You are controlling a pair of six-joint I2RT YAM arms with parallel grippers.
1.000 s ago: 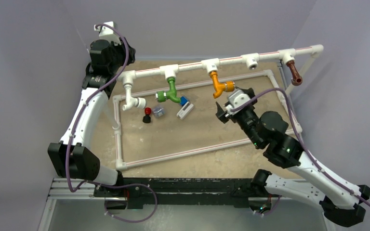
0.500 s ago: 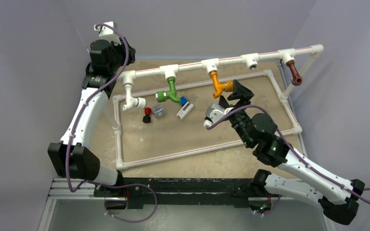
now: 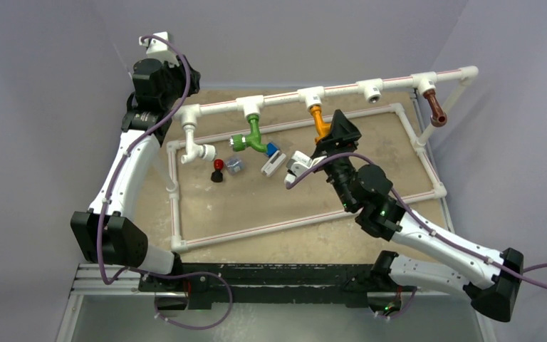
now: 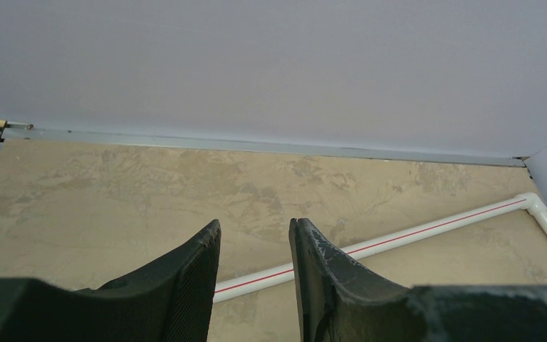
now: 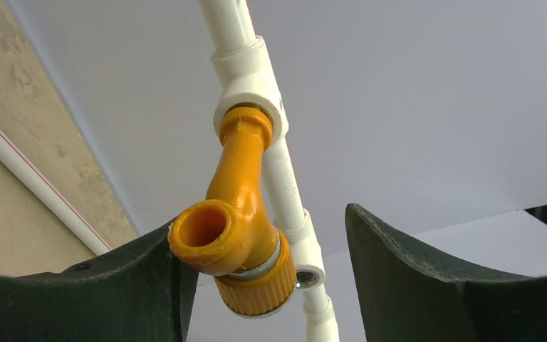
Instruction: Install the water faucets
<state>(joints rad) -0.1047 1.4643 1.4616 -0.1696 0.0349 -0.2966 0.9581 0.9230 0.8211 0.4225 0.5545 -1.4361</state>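
The orange faucet [image 3: 318, 120] hangs screwed into a tee on the raised white pipe rail [image 3: 345, 87]. My right gripper [image 3: 338, 130] is open around its lower end. In the right wrist view the orange faucet [image 5: 236, 214] sits between the fingers, against the left finger [image 5: 142, 285] and apart from the right one. The green faucet [image 3: 253, 135] hangs from the tee to the left. The brown faucet [image 3: 436, 108] hangs at the rail's right end. My left gripper [image 4: 255, 228] is open and empty, high at the back left, facing the wall.
An empty tee socket [image 3: 373, 91] sits between the orange and brown faucets. A white elbow fitting [image 3: 194, 146] hangs at the rail's left end. A red-and-black knob [image 3: 218, 169], a silver piece [image 3: 235, 165] and a blue-and-white piece [image 3: 273, 159] lie on the sandy board inside the low pipe frame [image 3: 256, 231].
My right arm has swung left and turned its wrist. Its gripper moved from right of the orange faucet to around the faucet's lower end. The left arm has not moved.
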